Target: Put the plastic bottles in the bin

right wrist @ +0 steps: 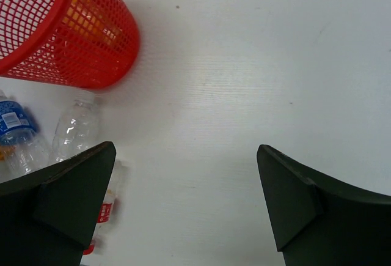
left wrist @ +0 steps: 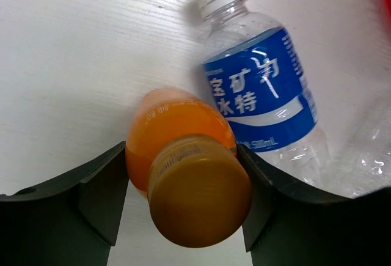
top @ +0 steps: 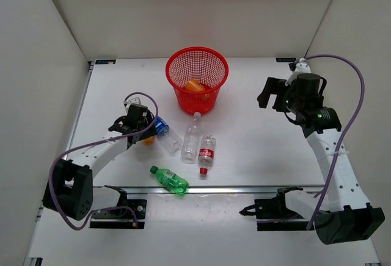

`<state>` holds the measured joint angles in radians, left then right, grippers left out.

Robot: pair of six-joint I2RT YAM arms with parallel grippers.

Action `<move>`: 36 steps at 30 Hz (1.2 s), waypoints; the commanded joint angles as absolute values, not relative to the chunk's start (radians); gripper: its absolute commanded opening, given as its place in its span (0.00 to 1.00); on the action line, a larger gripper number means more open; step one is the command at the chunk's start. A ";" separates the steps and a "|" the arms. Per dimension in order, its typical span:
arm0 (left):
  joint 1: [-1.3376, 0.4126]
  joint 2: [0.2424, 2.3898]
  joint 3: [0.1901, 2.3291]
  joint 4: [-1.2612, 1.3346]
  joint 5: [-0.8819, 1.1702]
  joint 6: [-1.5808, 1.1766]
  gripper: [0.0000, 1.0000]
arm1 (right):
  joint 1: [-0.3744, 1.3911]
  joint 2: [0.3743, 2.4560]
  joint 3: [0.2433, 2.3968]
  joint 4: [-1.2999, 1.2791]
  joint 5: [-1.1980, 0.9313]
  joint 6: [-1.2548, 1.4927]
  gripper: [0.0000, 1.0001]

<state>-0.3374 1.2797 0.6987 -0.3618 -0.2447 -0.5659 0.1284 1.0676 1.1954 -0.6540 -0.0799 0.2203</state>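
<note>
- The left hand [left wrist: 182, 177] is clenched on an orange bottle [left wrist: 174, 122], whose cap faces the wrist; the blue-labelled bottle [left wrist: 263, 88] lies just beside its right finger.
- The right hand [right wrist: 186, 180] hangs released above the bench [right wrist: 244, 64]; the bin [right wrist: 55, 33] stands ahead-left.

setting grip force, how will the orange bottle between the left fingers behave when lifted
The orange bottle looks empty, so it is probably light for its size. Its smooth round body may slip or swivel in the left gripper.

Left gripper [left wrist: 183, 202] clamps an orange bottle [left wrist: 174, 125], arm reaching low; right gripper [right wrist: 186, 205] hovers raised, jaws spread wide.
</note>
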 commanded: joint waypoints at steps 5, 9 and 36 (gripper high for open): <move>-0.327 1.140 0.802 -0.538 -0.347 -0.552 0.51 | 0.071 0.956 1.042 -0.667 -0.095 0.276 0.98; -0.344 1.060 0.958 -0.649 -0.373 -0.529 0.49 | 0.058 0.927 0.940 -0.687 -0.078 0.268 0.98; -0.610 1.788 1.991 -0.515 -0.228 -0.433 0.98 | 0.555 1.031 0.831 -0.592 0.114 0.328 0.99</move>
<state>-0.5957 1.9495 1.9533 -0.4927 -0.2253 -0.4507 0.5175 0.9867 0.7895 -0.6193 0.0406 0.3138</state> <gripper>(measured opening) 0.985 0.989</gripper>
